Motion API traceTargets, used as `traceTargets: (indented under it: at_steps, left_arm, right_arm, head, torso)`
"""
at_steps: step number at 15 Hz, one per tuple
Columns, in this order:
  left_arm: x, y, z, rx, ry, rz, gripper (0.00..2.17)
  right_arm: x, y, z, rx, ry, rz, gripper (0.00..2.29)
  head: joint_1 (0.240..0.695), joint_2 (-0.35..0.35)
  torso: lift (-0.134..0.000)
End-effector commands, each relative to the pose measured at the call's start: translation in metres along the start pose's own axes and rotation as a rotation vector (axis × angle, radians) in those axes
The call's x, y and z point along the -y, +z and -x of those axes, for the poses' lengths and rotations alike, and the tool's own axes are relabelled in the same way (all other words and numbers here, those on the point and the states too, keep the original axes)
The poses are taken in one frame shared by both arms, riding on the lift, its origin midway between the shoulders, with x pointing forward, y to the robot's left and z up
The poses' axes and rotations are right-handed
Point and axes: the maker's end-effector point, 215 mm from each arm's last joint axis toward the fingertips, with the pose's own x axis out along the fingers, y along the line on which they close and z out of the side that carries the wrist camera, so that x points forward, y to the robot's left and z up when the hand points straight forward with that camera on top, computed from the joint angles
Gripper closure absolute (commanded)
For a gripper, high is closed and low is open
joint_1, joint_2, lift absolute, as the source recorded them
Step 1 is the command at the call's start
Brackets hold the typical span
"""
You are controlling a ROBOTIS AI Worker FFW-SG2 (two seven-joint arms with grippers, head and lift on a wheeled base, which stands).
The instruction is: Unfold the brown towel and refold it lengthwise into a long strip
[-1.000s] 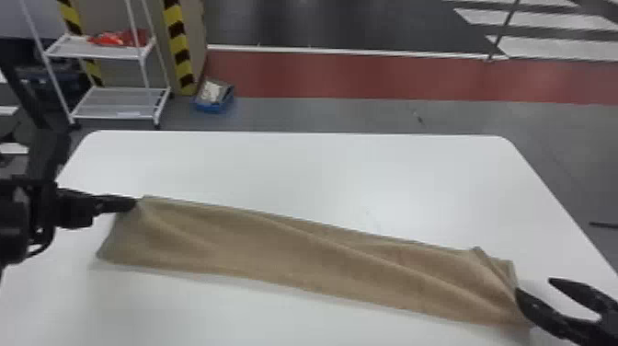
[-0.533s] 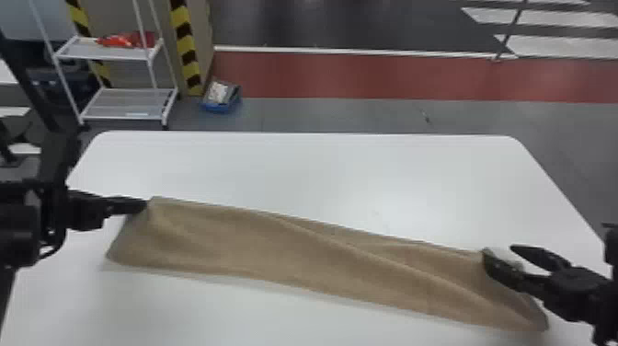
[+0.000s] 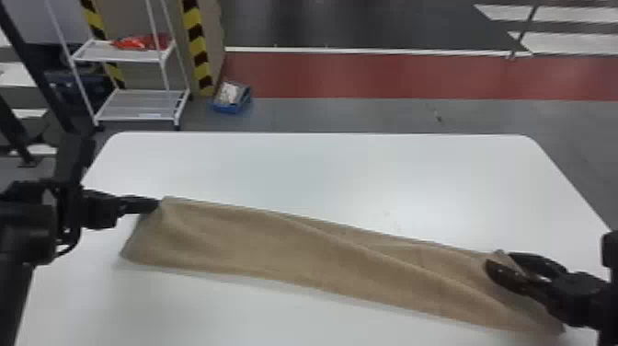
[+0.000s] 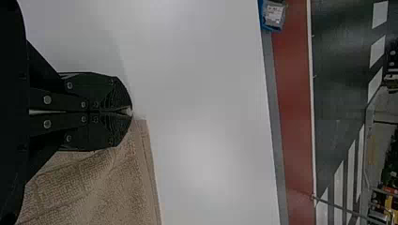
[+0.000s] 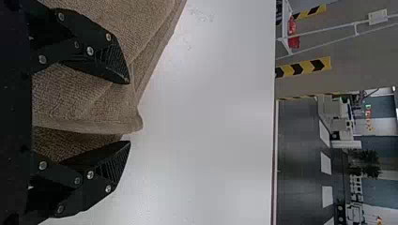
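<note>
Beyond the white counter [image 3: 322,165], a white rack [image 3: 142,108] stands on grey floor [image 3: 345,115] near a red band [image 3: 368,76].

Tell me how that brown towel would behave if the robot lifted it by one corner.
The brown towel would probably hang limp, since soft creases already run along it. It is likely light for its size, being only cloth lying quite flat. Its rough, textured surface looks unlikely to slip easily, though the folds could fall open.

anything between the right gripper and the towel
Nothing visible stands in the way: the right gripper is already at the brown towel, its open fingers on either side of a fold.
</note>
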Motion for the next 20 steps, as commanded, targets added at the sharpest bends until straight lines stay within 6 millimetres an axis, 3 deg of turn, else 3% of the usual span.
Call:
traceTargets:
  at_steps: [1,6,8,15,16,18,20]
  left_arm:
    - [0.000,0.001,0.000,0.002,0.000,-0.002,2.15]
    - [-0.003,0.004,0.002,0.009,0.004,-0.009,2.15]
    - [-0.004,0.002,0.002,0.006,0.005,-0.009,2.15]
    - [-0.006,0.003,0.003,0.009,0.006,-0.010,2.15]
    - [-0.006,0.003,0.004,0.009,0.007,-0.010,2.15]
    - [-0.006,0.003,0.003,0.009,0.006,-0.010,2.15]
    - [-0.006,0.003,0.004,0.010,0.007,-0.011,2.15]
  right_arm:
    - [-0.002,0.004,0.005,0.015,0.001,0.002,0.53]
    - [-0.005,0.010,0.005,0.017,0.002,0.012,0.54]
    - [-0.005,0.006,0.003,0.004,0.002,0.006,0.76]
    - [0.004,0.007,0.010,0.008,-0.012,-0.021,0.70]
    - [0.005,0.007,0.010,0.007,-0.014,-0.016,0.73]
    - [0.006,0.005,0.010,0.001,-0.017,-0.016,1.02]
    - [0.005,0.006,0.010,0.003,-0.017,-0.017,1.02]
  head:
    - [0.695,-0.029]
    - [0.695,-0.026]
    - [0.695,-0.023]
    - [0.695,-0.026]
    - [0.695,-0.028]
    - [0.695,-0.030]
    - [0.695,-0.030]
  torso:
    - [-0.123]
    - [-0.123]
    - [-0.123]
    - [-0.123]
    - [-0.123]
    - [-0.123]
    - [-0.123]
